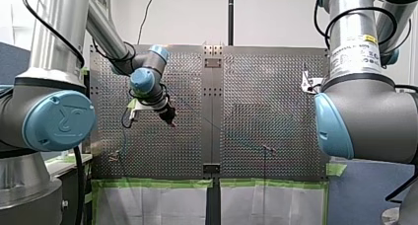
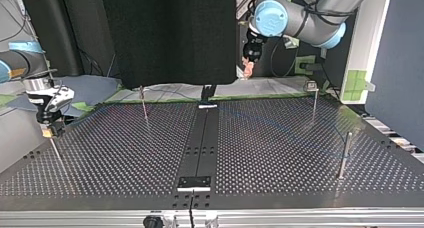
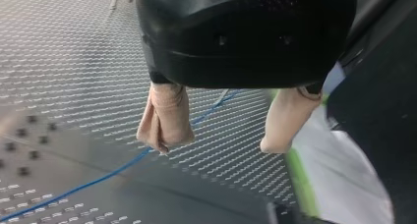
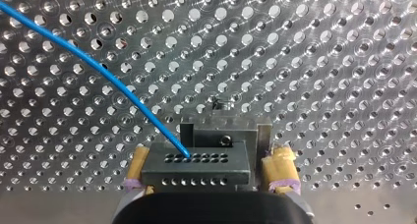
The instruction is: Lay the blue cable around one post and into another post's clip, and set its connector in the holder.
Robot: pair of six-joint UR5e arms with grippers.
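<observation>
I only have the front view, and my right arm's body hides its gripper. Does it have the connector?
Observer: Yes. In the right wrist view the right gripper is shut on the connector.
Operator: Is the cable plugged into it?
Observer: The cable enters one of the holes in the connector's upper row.
Operator: And my left gripper, is it holding anything?
Observer: No. The left gripper is open and empty, and the cable runs across the table below it.
</observation>
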